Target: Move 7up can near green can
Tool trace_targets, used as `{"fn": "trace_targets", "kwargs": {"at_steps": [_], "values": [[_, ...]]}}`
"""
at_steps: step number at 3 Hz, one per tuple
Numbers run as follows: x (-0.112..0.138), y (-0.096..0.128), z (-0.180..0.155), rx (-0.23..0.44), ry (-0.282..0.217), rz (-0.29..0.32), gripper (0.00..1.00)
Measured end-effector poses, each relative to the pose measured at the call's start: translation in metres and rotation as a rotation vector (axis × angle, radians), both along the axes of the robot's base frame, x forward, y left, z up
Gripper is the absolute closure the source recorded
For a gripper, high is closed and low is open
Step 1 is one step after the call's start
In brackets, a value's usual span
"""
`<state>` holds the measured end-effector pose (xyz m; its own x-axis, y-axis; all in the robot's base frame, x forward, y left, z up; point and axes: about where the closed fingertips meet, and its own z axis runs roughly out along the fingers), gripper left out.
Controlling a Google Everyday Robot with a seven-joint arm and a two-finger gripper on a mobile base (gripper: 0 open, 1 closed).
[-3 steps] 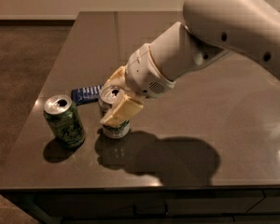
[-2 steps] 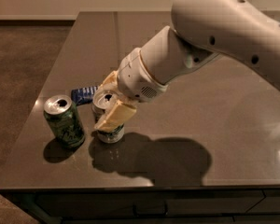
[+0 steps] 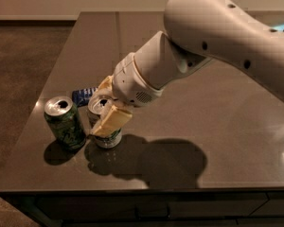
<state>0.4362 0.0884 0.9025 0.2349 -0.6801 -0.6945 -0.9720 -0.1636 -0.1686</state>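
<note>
The 7up can (image 3: 107, 137), pale with green swirls and an open silver top, stands upright on the dark table (image 3: 189, 126) near the front left. My gripper (image 3: 105, 109) is around it, one pale finger (image 3: 111, 121) on its front side and the other behind it, opening from the can. The green can (image 3: 65, 122), dark green with a silver top, stands upright just left of the 7up can with a narrow gap between them.
A blue crumpled packet (image 3: 83, 95) lies on the table just behind the two cans. The table's front edge (image 3: 132, 189) runs close below the cans and its left edge is near the green can. My white arm (image 3: 213, 46) spans the right side.
My gripper has carried the 7up can to the left, closer to the green can. The green can and blue packet have not moved.
</note>
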Motion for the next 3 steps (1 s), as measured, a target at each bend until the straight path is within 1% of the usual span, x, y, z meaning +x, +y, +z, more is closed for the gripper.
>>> {"fn": "trace_targets", "kwargs": {"at_steps": [2,3], "values": [[-0.003,0.0027,0.0018,-0.003,-0.005,0.006,0.14],[-0.0044,0.004,0.0026,-0.005,-0.007,0.009,0.0]]}}
